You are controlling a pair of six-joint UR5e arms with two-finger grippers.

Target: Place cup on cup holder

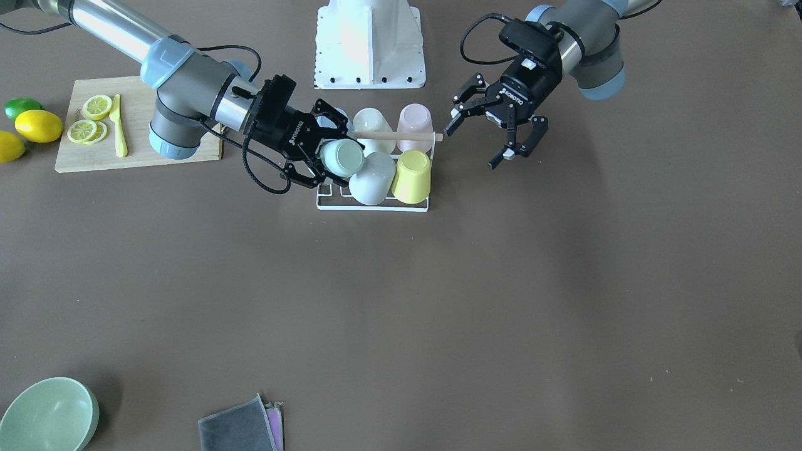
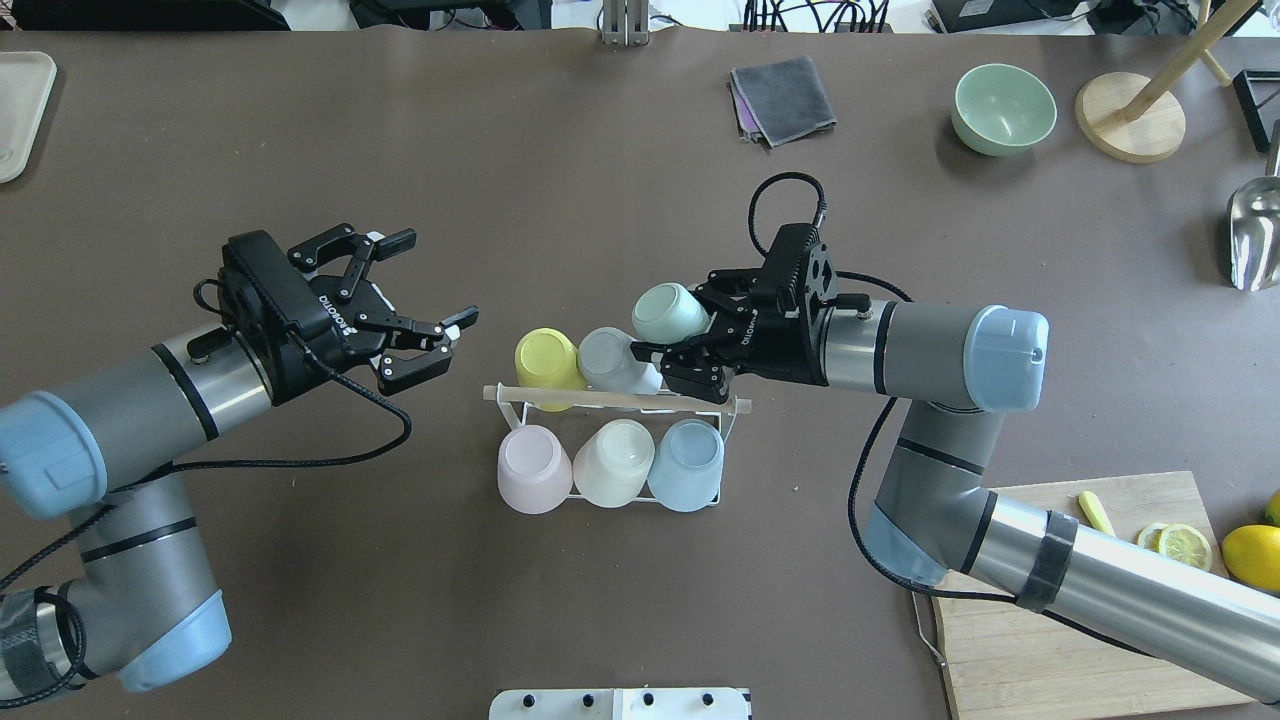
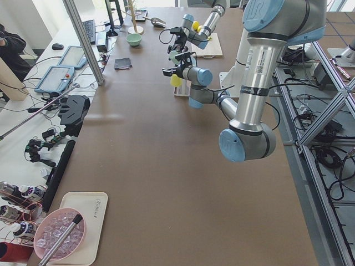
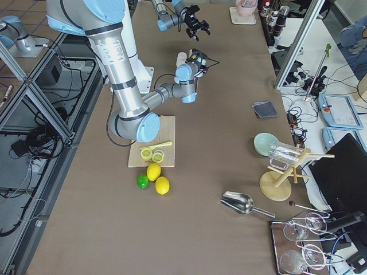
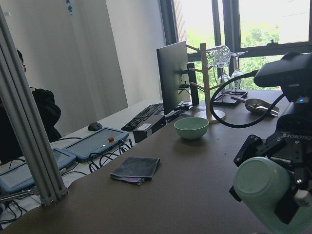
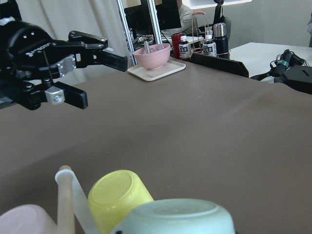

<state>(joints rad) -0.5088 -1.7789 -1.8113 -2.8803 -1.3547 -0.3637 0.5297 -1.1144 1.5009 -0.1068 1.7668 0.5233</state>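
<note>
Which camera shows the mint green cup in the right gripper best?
The overhead exterior view: the mint green cup shows clearly, tilted in the right gripper at the cup holder. The front-facing view shows it partly hidden by the gripper. The left wrist view shows it close but cut off, and the right wrist view shows only its base.

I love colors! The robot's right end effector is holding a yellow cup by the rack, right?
Not quite. In the overhead exterior view, the right end effector holds a mint green cup by the rack; the yellow cup sits on it.
</note>
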